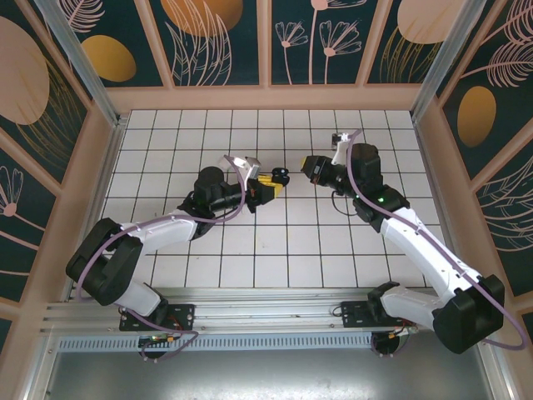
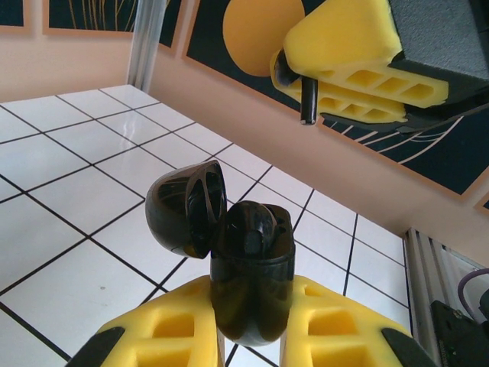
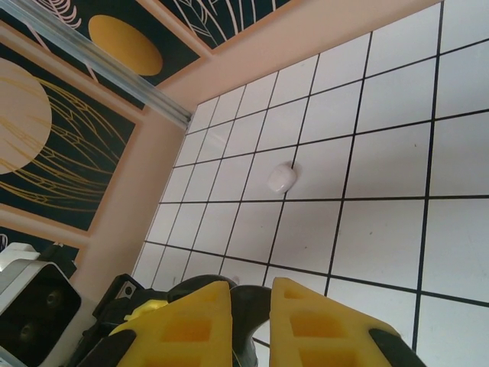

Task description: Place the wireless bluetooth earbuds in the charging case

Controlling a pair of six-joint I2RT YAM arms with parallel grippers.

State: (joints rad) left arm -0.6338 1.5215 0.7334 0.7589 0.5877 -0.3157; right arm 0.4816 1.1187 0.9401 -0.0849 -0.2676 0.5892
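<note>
from above, the left gripper [image 1: 268, 185] and the right gripper [image 1: 310, 167] met nose to nose over the middle of the tiled worktop [image 1: 208, 250], somewhat nearer its far edge. the black charging case [image 1: 280, 176] was raised between them.

in the left wrist view, the left gripper [image 2: 252, 306] was clamped round the lower half of the charging case [image 2: 252, 283], with its lid [image 2: 187, 206] hinged open to the left. one well seemed occupied, though the glossy dark made that hard to tell. above, the right gripper [image 2: 294, 69] was pinched shut on a black earbud [image 2: 309, 98], stem poking down, apart from the case. the stem looked off-line from the wells, so a straight descent could jam it on the rim or knock the lid.

in the right wrist view, the right gripper [image 3: 252, 302] showed something dark in its narrow gap. so slight a hold might let the bud twist or drop. a small white thing [image 3: 281, 179], too small to identify, lay on the worktop some tiles in from its edge.
</note>
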